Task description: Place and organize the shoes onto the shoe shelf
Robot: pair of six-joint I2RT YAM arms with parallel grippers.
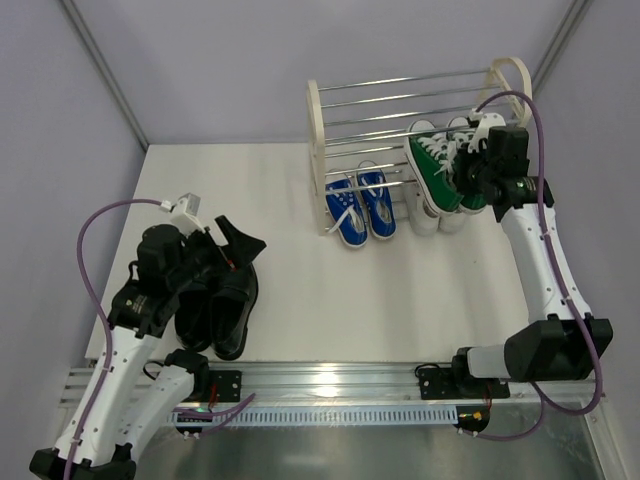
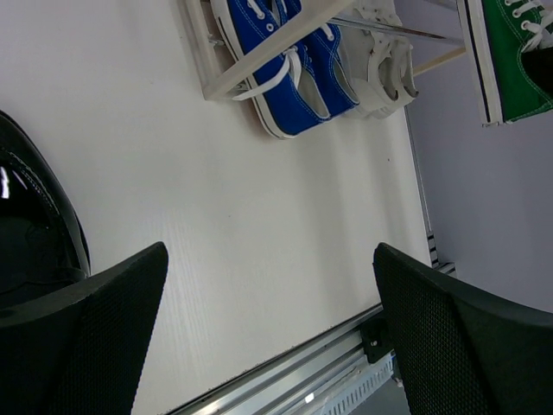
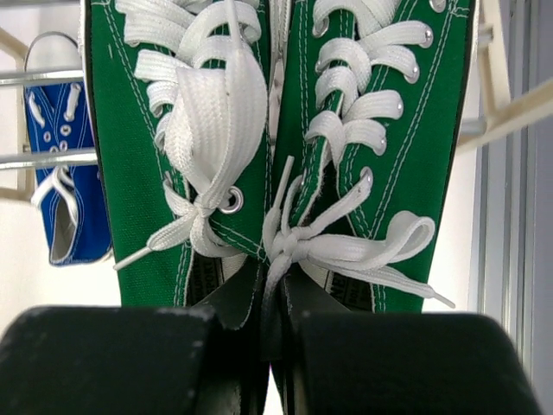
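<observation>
Right wrist: right gripper (image 3: pixel 275 346) pinching green sneakers (image 3: pixel 138 173)

Left gripper (image 2: pixel 270 264): jaws stand wide apart, nothing between them but bare white desk (image 2: pixel 216 199). Glossy black shoe (image 2: pixel 34 233): at the left edge, just beside the left finger, partly cut off. Shoe shelf (image 2: pixel 251 62): cream frame bar runs aslant across the top. Blue sneakers (image 2: pixel 298 95): a pair with white laces, partly under that bar. White sneakers (image 2: pixel 384 65): just beside the blue pair. Green sneaker (image 2: pixel 514 60): top right corner, apart from the others. Metal rail (image 2: pixel 294 380): along the desk edge.
</observation>
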